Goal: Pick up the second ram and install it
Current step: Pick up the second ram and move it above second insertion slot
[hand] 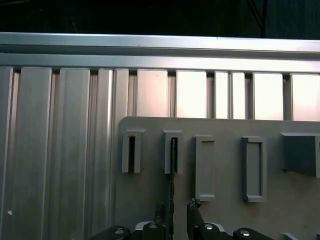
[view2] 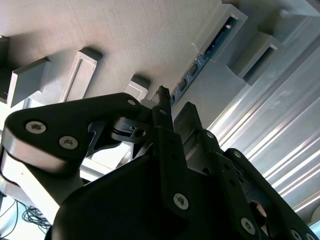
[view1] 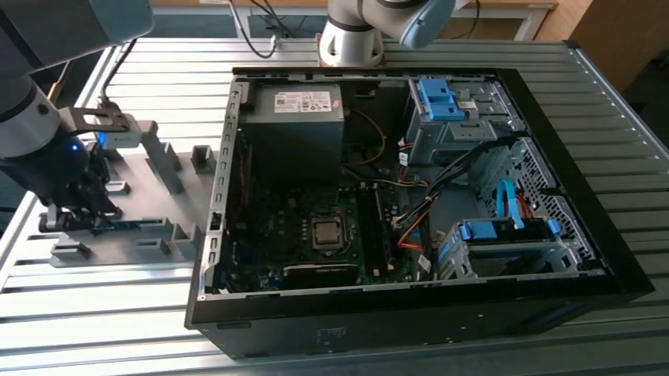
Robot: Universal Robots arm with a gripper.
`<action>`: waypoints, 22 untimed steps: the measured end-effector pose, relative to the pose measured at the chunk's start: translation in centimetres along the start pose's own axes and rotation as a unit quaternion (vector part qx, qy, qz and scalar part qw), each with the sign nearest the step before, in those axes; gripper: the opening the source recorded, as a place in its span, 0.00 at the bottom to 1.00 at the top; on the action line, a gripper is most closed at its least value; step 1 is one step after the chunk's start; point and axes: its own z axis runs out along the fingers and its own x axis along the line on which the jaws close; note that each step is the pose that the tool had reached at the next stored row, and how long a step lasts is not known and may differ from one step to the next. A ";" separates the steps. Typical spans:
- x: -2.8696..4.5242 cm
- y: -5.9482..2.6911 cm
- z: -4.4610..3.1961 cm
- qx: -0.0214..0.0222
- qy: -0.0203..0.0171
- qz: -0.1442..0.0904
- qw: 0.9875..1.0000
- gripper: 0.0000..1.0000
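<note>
At nine o'clock from the open computer case (view1: 418,317), the end effector (view1: 77,222) hangs over the grey fixture plate (view1: 186,205). Its fingers look released, straddling the second ram (view2: 194,70). The ram stands edge-up in slotted blocks, its long axis roughly nine-to-three in the exterior view.

Second ram (view2: 199,62) in fixture plate (view1: 193,200) beside computer case (view1: 418,321)

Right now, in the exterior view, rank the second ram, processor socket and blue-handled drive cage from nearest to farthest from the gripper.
1. second ram, in the grey fixture beside the gripper, exterior view's left.
2. processor socket, middle of the case.
3. blue-handled drive cage, exterior view's right.
</note>
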 end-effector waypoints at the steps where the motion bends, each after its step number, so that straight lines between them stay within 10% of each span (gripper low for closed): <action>1: 0.00 0.00 0.05 0.000 0.000 0.000 1.000 0.31; 22: 0.06 -0.04 1.42 0.000 0.000 0.000 1.000 0.29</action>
